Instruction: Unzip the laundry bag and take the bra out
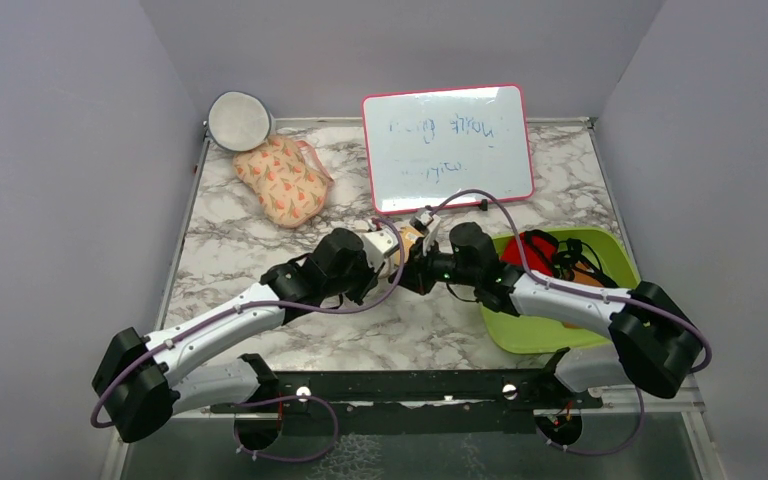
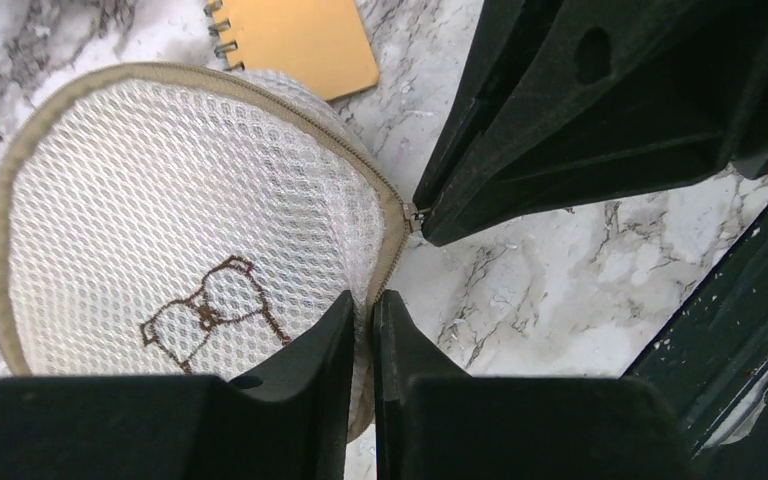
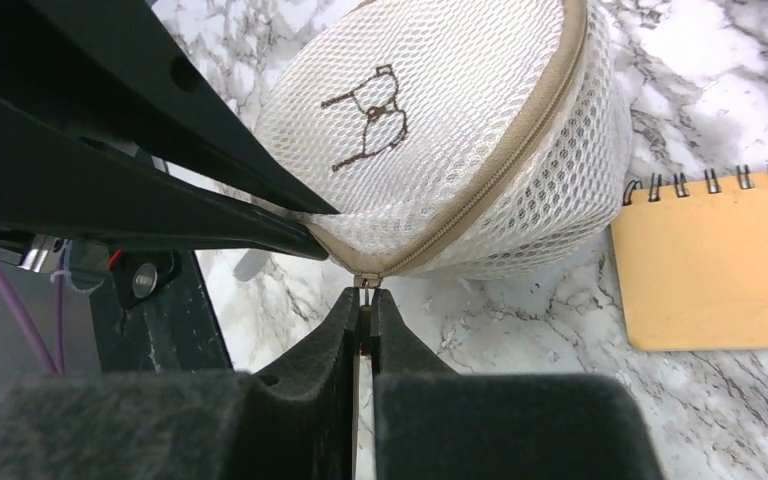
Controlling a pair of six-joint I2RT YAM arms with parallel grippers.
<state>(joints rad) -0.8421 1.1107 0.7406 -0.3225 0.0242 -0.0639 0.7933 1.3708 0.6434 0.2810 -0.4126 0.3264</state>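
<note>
The laundry bag (image 2: 180, 220) is a round white mesh pouch with a beige zipper band and a brown bra outline stitched on its face. It is held up above the marble table between the two arms. My left gripper (image 2: 363, 300) is shut on the bag's edge beside the zipper. My right gripper (image 3: 363, 295) is shut on the small metal zipper pull (image 3: 365, 283) at the bag's (image 3: 440, 120) near rim. In the left wrist view the right fingers (image 2: 560, 150) come in from the upper right and end at the pull (image 2: 415, 215). The bra outline is visible.
An orange spiral notepad (image 3: 720, 265) lies next to the bag. A pink-framed whiteboard (image 1: 448, 147), a peach floral pouch (image 1: 282, 178) and a grey-rimmed white disc (image 1: 239, 120) are at the back. A green tray (image 1: 520, 335) with red and black items sits under the right arm.
</note>
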